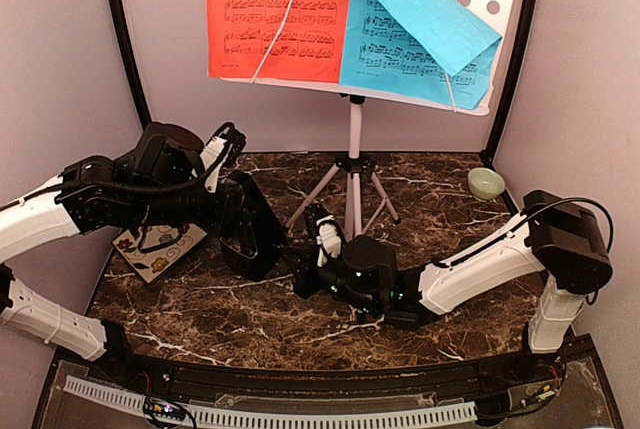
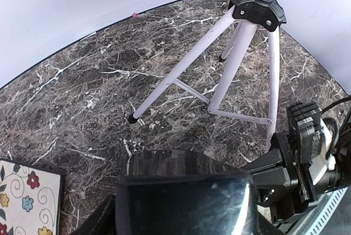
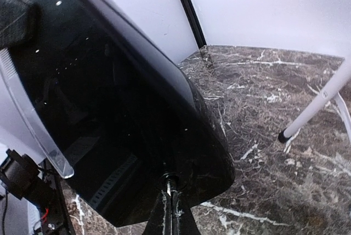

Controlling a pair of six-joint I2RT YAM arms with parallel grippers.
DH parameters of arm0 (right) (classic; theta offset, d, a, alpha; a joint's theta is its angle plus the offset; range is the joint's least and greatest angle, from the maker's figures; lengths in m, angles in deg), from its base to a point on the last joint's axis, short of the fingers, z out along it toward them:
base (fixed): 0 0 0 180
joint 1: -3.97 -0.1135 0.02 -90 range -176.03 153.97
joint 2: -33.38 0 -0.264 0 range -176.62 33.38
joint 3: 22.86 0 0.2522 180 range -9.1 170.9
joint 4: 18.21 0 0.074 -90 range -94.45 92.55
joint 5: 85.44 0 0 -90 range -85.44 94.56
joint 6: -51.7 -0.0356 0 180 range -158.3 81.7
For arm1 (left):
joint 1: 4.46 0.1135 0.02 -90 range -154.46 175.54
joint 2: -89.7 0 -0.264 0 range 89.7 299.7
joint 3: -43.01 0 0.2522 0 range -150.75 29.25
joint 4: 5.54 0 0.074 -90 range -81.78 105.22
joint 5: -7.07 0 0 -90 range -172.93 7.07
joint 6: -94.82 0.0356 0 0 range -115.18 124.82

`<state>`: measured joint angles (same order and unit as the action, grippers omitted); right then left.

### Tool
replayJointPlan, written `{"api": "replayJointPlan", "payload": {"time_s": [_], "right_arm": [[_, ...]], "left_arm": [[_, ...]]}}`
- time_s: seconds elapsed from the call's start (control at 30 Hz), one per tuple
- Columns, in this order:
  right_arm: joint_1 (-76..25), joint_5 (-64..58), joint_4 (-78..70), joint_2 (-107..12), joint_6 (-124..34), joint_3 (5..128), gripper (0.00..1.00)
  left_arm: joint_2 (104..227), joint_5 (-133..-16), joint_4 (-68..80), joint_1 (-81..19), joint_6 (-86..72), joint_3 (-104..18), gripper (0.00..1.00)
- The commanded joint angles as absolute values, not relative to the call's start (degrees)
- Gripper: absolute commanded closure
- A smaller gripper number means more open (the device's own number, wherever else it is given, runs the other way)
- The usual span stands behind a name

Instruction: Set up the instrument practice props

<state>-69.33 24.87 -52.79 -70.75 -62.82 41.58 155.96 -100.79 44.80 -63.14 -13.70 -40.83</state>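
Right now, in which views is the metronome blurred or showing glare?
Left wrist: the metronome is blurred, too near, with a pale sheen on top; the tripod legs are sharp. Right wrist: its glossy side shows small bright specks and reflections. Top external: sharp, no glare.

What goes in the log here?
left gripper holding small black pyramid-shaped metronome | right gripper shut at its edge | white tripod music stand upright, carrying red sheet, blue sheet

tripod legs (image 1: 352,189) bar centre rear; table (image 1: 200,299) open near front
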Motion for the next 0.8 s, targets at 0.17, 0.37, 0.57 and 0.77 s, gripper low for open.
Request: {"api": "replayJointPlan", "payload": {"time_s": [0.17,0.37,0.57,0.77], "right_arm": [[-67.66,23.97,-57.21,-68.60,-80.75,42.72,1.00],[-67.62,20.71,-59.48,-69.02,-74.43,40.88,1.00],[-68.15,15.79,-62.87,-65.79,-64.27,33.67,0.75],[-70.46,12.92,-57.51,-60.27,-56.17,31.00,0.34]], "left_arm": [[149.56,-99.11,30.77,-64.49,-11.78,-35.01,1.00],[150.90,-100.19,32.64,-64.49,-12.57,-34.24,1.00],[151.25,-100.61,28.23,-64.41,-12.07,-29.99,1.00],[152.72,-99.47,23.13,-63.77,-9.33,-27.18,1.00]]}}
